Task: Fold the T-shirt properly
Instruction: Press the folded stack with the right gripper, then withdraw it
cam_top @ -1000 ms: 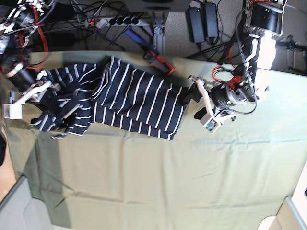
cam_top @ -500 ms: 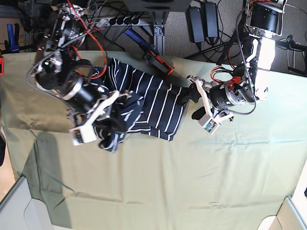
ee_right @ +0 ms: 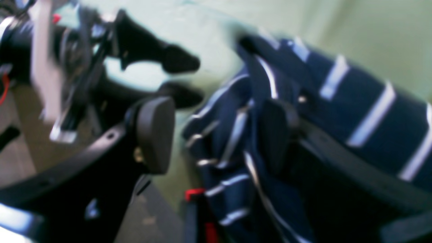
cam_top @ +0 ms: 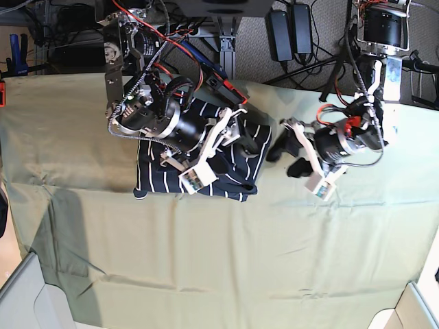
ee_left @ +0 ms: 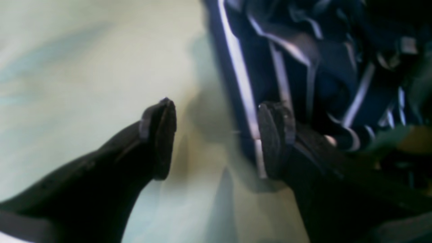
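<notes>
The T-shirt (cam_top: 164, 175) lies bunched on the cloth sheet (cam_top: 226, 260), toward its far edge and left of centre in the base view. The right gripper (cam_top: 241, 134) sits over the shirt's right end, with its arm above the shirt. The left gripper (cam_top: 288, 151) hovers over the sheet just right of the shirt, near the right gripper. Behind the sheet, cables and power bricks (cam_top: 291, 31) lie on the floor.
</notes>
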Motion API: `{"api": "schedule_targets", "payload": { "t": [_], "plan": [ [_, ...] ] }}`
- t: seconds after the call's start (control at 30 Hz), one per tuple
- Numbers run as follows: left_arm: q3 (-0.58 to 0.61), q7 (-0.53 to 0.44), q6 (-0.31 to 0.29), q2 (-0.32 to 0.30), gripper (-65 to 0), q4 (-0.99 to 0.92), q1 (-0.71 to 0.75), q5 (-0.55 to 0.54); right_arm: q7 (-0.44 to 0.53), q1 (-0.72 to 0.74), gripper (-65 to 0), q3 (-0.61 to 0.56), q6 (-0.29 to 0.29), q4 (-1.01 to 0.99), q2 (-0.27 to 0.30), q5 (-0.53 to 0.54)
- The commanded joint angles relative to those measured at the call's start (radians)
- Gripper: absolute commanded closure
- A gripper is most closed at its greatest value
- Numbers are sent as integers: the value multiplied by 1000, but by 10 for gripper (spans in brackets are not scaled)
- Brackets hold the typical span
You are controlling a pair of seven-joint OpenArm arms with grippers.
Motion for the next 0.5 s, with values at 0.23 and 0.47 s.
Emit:
{"api": "schedule_targets", "payload": {
  "t": [0.23,0.47],
  "plan": [
    [-130,28,-58,-95,-410,15,-16,-137,26,47,-409,-32,63,124,-75,56],
    [-130,31,-72,-146,-410,15,-15,-146,22,120,-387,-24,62,174,-86,-42]
  ]
}}
